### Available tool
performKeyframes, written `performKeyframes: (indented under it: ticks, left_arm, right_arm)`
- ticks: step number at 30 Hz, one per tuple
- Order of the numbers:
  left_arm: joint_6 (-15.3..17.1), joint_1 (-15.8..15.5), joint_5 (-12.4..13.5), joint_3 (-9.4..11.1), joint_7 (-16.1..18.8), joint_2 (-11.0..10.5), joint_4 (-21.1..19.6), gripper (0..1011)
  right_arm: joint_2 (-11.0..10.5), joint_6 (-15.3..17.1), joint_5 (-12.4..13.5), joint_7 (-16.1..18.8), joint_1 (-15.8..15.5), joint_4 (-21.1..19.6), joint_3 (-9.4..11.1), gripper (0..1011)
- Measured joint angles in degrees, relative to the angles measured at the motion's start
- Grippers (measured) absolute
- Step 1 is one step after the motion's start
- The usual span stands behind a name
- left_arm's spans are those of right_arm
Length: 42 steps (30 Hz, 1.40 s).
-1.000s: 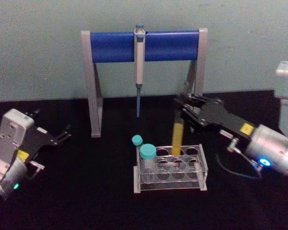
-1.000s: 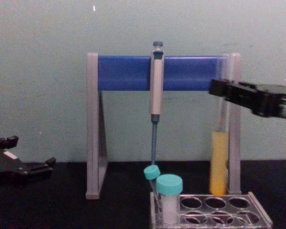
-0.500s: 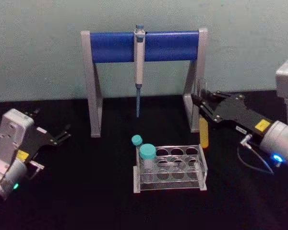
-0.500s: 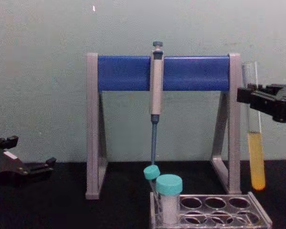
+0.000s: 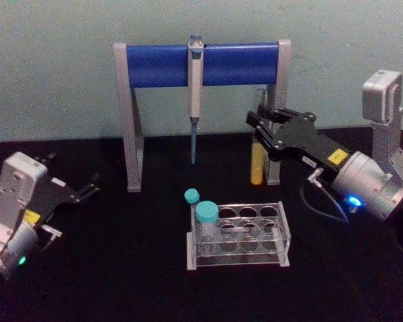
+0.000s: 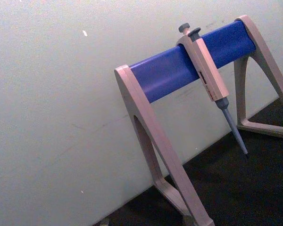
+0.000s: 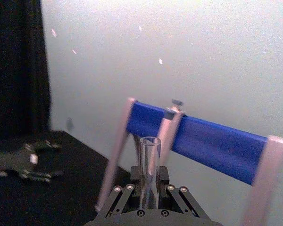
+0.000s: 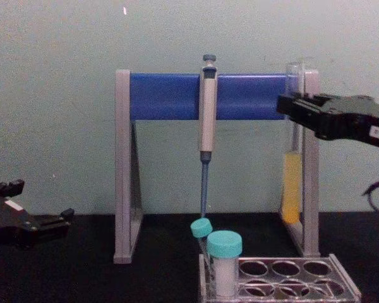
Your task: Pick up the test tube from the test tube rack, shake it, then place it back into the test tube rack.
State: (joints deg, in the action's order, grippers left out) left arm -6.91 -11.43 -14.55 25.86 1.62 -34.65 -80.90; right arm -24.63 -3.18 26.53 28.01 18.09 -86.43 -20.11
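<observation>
The right end effector (image 5: 258, 129) is gripping the long clear glass test tube with yellow liquid (image 5: 257, 168) in the air, behind the low clear plastic rack (image 5: 269, 231). The right leg of the tall grey-and-blue pipette stand (image 5: 228, 64) is crowding the tube on its outer side. A grey pipette (image 5: 195, 80) is hanging from mid-bar, leaving an open gap between it and the tube. Two teal-capped vials (image 5: 206, 213) are blocking the rack's left end, while its other holes are standing open. The left end effector (image 5: 87, 190) is sitting well apart, across the bare black worktop (image 5: 121, 268).

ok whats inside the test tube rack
The test tube rack holds two teal-capped vials at its left end; other holes look empty, though vials hide some. The test tube hangs in the right gripper.
</observation>
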Motion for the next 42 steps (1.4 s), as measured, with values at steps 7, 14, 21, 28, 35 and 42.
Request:
performKeyframes:
  ticks: [7, 14, 21, 28, 35, 42]
  left_arm:
    - [0.0, 0.0, 0.0, 0.0, 0.0, 0.0, 0.0, 1001]
    - [0.0, 0.0, 0.0, 0.0, 0.0, 0.0, 0.0, 1001]
    - [0.0, 0.0, 0.0, 0.0, 0.0, 0.0, 0.0, 1001]
    - [0.0, 0.0, 0.0, 0.0, 0.0, 0.0, 0.0, 1001]
    - [0.0, 0.0, 0.0, 0.0, 0.0, 0.0, 0.0, 1001]
    - [0.0, 0.0, 0.0, 0.0, 0.0, 0.0, 0.0, 1001]
  right_arm:
    - [0.8, -0.4, 5.8, 5.7, 0.8, 1.6, -0.8, 224]
    - [-2.0, 2.8, 10.0, 9.1, -0.5, -1.1, -1.3, 224]
    - [-7.5, 6.5, 10.6, 6.9, -3.5, -6.8, -0.8, 224]
    - [-10.3, 7.3, 6.1, 0.3, -4.9, -9.9, -0.4, 224]
    - [-8.1, 4.4, 0.3, -4.8, -4.5, -9.0, 0.1, 224]
    - [-3.3, -1.3, -0.4, -4.0, -2.9, -4.8, 0.2, 224]
